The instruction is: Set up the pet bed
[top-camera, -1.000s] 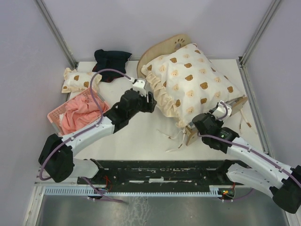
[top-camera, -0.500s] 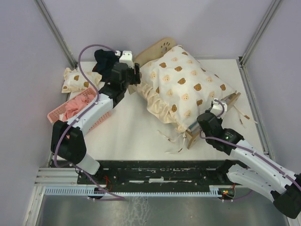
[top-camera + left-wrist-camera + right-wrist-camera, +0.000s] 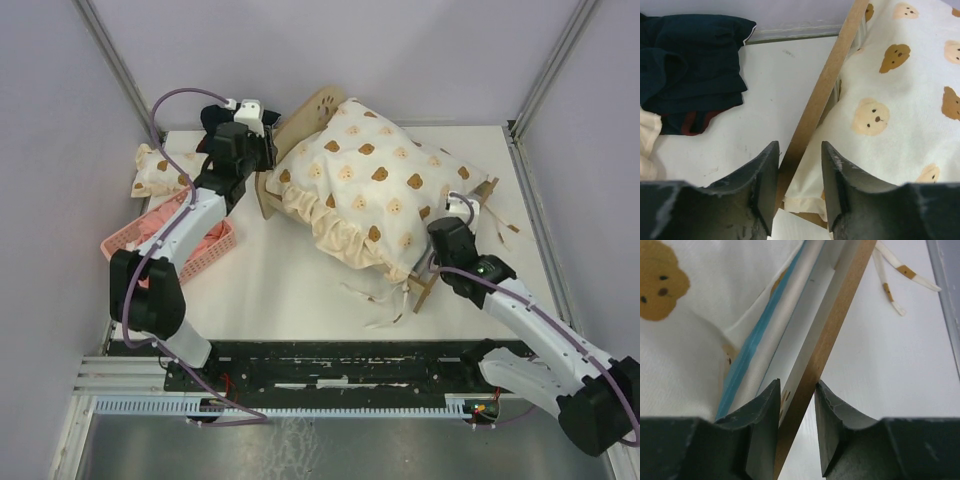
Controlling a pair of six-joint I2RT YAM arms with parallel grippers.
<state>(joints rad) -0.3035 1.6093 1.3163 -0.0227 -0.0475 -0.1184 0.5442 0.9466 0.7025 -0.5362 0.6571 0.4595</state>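
Pet bed (image 3: 310,108), under the quilt (image 3: 370,185), is lying aslant just right of the basket (image 3: 215,245). Right gripper (image 3: 796,390) is clamping the footboard (image 3: 835,325). Left gripper (image 3: 799,150) is straddling the headboard (image 3: 825,85), though I cannot tell whether it is pinching it. Holding both ends would probably let the arms square the frame without tipping it.

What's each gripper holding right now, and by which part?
Right gripper clamps the pet bed by its footboard edge. Left gripper straddles the headboard edge; whether it grips cannot be told.
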